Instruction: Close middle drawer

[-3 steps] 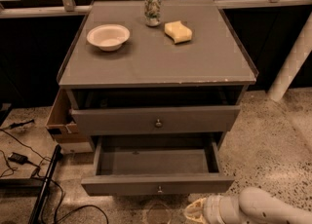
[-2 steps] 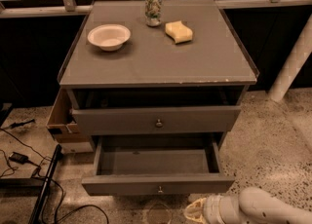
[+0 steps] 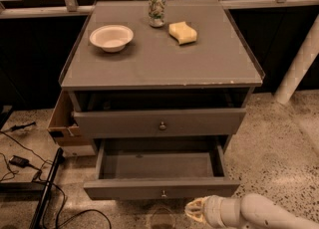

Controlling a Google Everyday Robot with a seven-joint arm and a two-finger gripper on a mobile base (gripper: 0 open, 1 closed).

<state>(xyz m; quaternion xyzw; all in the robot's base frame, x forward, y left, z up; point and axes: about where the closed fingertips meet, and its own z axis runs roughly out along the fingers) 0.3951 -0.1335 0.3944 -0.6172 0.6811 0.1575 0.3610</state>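
Note:
The middle drawer (image 3: 149, 188) is the grey drawer with a slim front panel and a small round knob (image 3: 163, 193). It stands pulled far out, and its inside (image 3: 159, 166) is bare. Above it, the taller grey drawer (image 3: 159, 122) with its own knob (image 3: 162, 126) is pulled out a little. My gripper (image 3: 196, 211) is at the bottom edge of the view, on a white arm (image 3: 259, 213) coming in from the lower right. It sits just in front of and below the middle drawer's front panel, right of the knob, and looks apart from it.
On the cabinet top (image 3: 159, 63) stand a white bowl (image 3: 111, 37), a can (image 3: 157, 9) and a yellow sponge (image 3: 183, 32). A cardboard box (image 3: 62, 123) sits against the cabinet's left side. Cables (image 3: 20, 161) lie on the floor at left. A white pole (image 3: 299, 58) leans at right.

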